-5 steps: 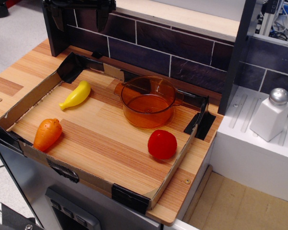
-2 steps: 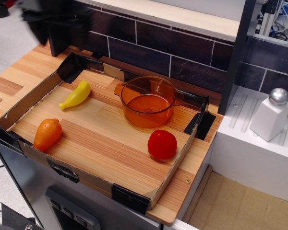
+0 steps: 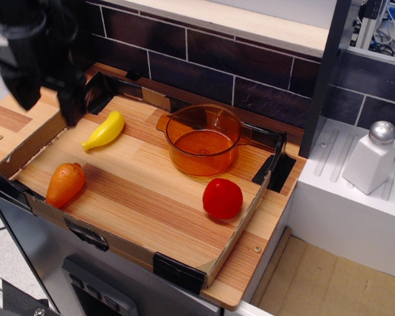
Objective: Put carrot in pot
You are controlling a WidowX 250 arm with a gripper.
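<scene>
The orange toy carrot [image 3: 65, 184] lies on its side at the front left corner of the cardboard tray. The amber see-through pot [image 3: 203, 139] stands empty at the back middle of the tray, its two small handles out to the sides. My black gripper [image 3: 47, 104] hangs at the upper left, above the tray's back left corner. It is well above and behind the carrot and touches nothing. Its two fingers stand apart with wood showing between them, so it is open and empty. Its shape is slightly blurred.
A yellow banana [image 3: 104, 130] lies at the back left, just right of the gripper. A red tomato [image 3: 222, 198] sits in front of the pot. The low cardboard tray wall [image 3: 240, 227] rings the wooden board. A white shaker [image 3: 372, 158] stands at the right.
The gripper has come down and to the left, from the top edge to above the tray's back left corner. The carrot, pot, banana and tomato have not moved.
</scene>
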